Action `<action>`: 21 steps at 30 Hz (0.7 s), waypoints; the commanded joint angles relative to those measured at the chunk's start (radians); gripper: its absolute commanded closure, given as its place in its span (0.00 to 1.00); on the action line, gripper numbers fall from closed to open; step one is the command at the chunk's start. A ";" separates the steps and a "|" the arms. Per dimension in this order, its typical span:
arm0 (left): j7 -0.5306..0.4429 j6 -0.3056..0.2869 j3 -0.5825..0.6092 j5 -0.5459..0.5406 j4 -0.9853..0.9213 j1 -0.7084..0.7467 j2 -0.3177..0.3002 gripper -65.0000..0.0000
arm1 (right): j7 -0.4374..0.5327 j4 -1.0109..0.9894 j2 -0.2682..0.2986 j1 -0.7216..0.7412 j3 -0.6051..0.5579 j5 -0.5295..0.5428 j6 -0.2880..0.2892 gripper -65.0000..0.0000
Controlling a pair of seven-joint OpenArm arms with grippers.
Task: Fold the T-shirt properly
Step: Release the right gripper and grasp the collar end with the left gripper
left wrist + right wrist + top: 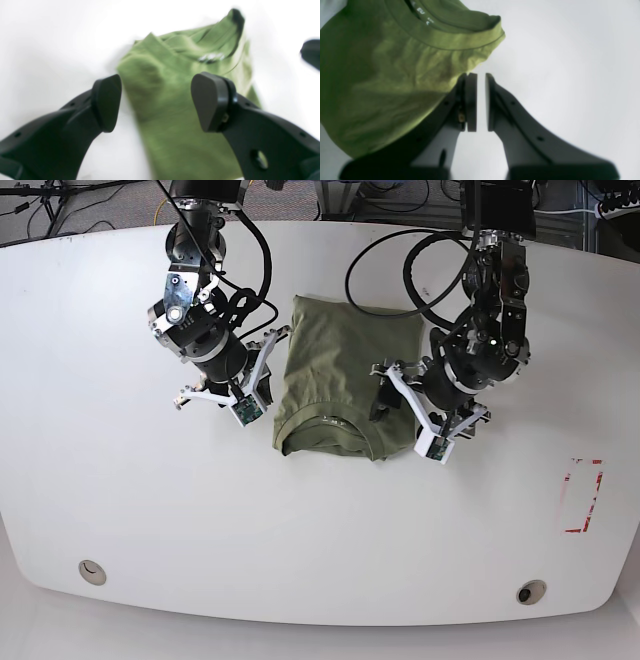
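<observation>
1. Left wrist view: the left hand [156, 102] has its two black fingers wide apart, and nothing is between them. Under the gap lies the T-shirt [175, 120], green and a little blurred, on the white desk [50, 45]. The round collar [200, 47] is at the far end of the cloth, with small white letters inside it.

2. Right wrist view: the right hand [481, 102] is almost closed; only a thin slit stays between the flat pads [471, 102], and no cloth is in it. The T-shirt [382, 82] lies just beside this hand, wrinkled, with the collar [450, 40] at the top of the view. The bare desk [570, 62] fills the other side.

3. Base view: the T-shirt [335, 370] is folded into a narrow rectangle near the middle of the desk [320, 540], closer to the far edge, with the collar [330, 425] toward the near edge. The left hand [384, 397] hangs over one long side of the cloth, the right hand [272, 338] is beside the other side.
</observation>
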 commanded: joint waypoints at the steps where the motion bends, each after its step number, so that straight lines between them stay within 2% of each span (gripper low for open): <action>1: -0.021 0.070 0.056 -0.013 0.015 -0.039 0.004 0.31 | 0.018 0.018 0.000 0.014 -0.001 0.008 -0.001 0.92; 8: -0.026 0.185 0.188 -0.011 -0.011 -0.067 0.009 0.31 | 0.018 0.018 0.002 0.014 0.002 0.008 -0.001 0.92; 12: -0.026 0.244 0.240 0.022 -0.056 -0.082 0.042 0.31 | 0.018 0.018 0.005 0.014 0.006 0.006 -0.001 0.92; 17: -0.029 0.254 0.306 0.102 -0.123 -0.084 0.062 0.31 | 0.018 0.020 0.006 0.014 0.007 0.006 -0.001 0.92; 21: -0.092 0.256 0.346 0.157 -0.151 -0.077 0.075 0.31 | 0.018 0.020 0.006 0.013 0.007 0.006 -0.001 0.92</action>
